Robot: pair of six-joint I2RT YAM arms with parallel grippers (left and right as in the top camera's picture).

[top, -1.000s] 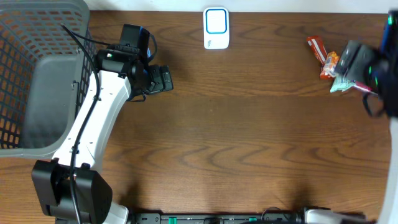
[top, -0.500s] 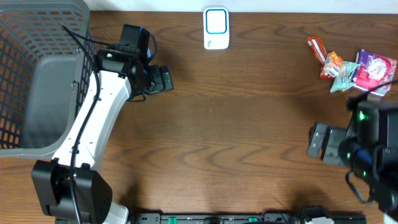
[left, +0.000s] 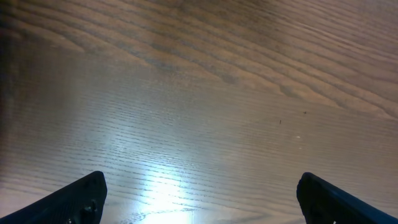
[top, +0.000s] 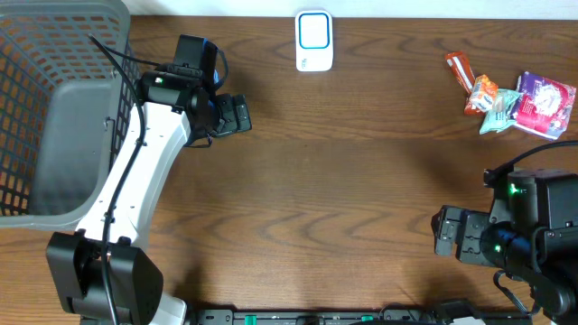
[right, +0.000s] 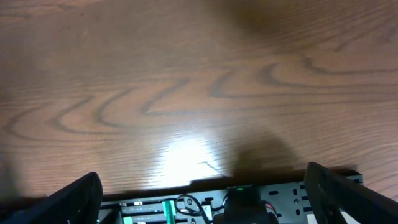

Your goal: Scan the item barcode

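Note:
Several snack items lie at the back right in the overhead view: an orange-red bar [top: 459, 69], an orange packet [top: 481, 93], a pale green packet [top: 498, 117] and a pink-purple packet [top: 545, 97]. A white scanner with a blue-rimmed window [top: 313, 41] sits at the back centre. My left gripper [top: 246, 115] hangs open over bare wood, left of the scanner; its wrist view shows only wood between the dark fingertips [left: 84, 199]. My right gripper [top: 439, 233] is open near the front right, far from the items, holding nothing [right: 202, 199].
A grey mesh basket [top: 36, 54] fills the back left corner, beside the left arm. A black rail with cables and green parts [right: 236, 202] runs along the table's front edge, just under the right gripper.
The right arm has swung from the snack items at the back right down to the front right, uncovering the items. The left arm has not moved.

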